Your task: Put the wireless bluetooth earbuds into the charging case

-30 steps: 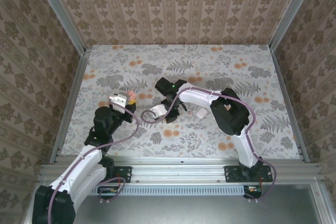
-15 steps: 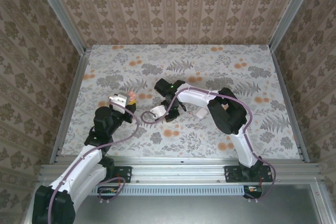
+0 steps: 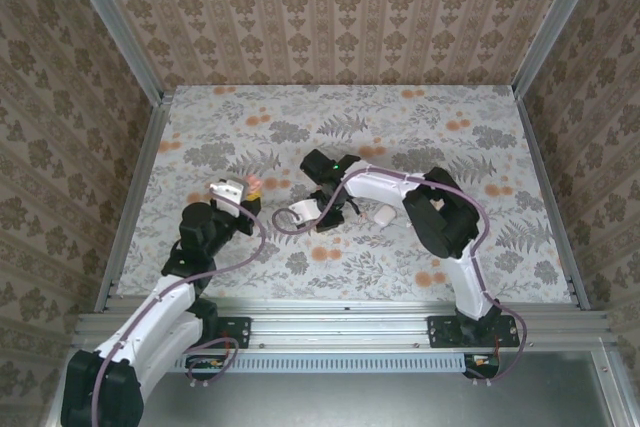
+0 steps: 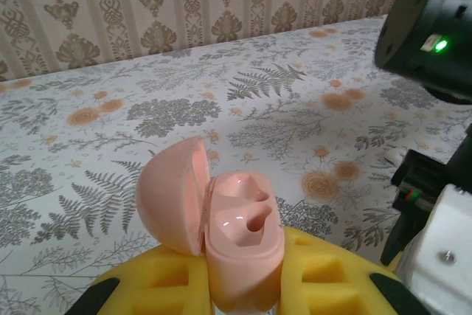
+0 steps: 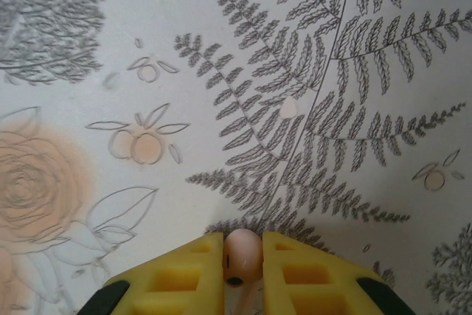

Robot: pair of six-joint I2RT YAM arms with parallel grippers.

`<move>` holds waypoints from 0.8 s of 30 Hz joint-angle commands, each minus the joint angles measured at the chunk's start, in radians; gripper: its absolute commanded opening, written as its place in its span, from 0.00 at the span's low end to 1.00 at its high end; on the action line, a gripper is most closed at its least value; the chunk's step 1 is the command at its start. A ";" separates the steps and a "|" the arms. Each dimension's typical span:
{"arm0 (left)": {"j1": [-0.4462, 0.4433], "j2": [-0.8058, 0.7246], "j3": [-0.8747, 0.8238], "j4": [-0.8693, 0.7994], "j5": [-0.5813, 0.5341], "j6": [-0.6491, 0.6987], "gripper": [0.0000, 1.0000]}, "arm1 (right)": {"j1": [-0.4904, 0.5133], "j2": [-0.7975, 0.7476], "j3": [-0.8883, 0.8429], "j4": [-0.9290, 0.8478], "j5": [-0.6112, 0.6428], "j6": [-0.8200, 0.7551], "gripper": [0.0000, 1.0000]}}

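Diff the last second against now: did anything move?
The right gripper closed; its jaws are shut on an earbud. The left gripper, holding the open pink case, stayed put. The earbud was just gripped; nothing was let go.

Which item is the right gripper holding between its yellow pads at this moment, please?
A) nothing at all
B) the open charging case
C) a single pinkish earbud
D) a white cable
C: the right wrist view shows a small pinkish earbud pinched in the right gripper, while the open pink charging case sits in the left gripper.
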 commanded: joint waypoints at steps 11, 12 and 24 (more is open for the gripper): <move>-0.109 0.308 0.026 0.405 0.092 -0.027 0.13 | -0.193 -0.426 -0.468 0.566 -0.428 0.520 0.16; -0.139 0.341 0.024 0.452 0.094 -0.033 0.13 | -0.208 -0.452 -0.507 0.634 -0.451 0.574 0.16; -0.212 0.647 0.052 0.852 0.183 -0.080 0.13 | -0.278 -0.635 -0.842 1.371 -0.448 1.138 0.17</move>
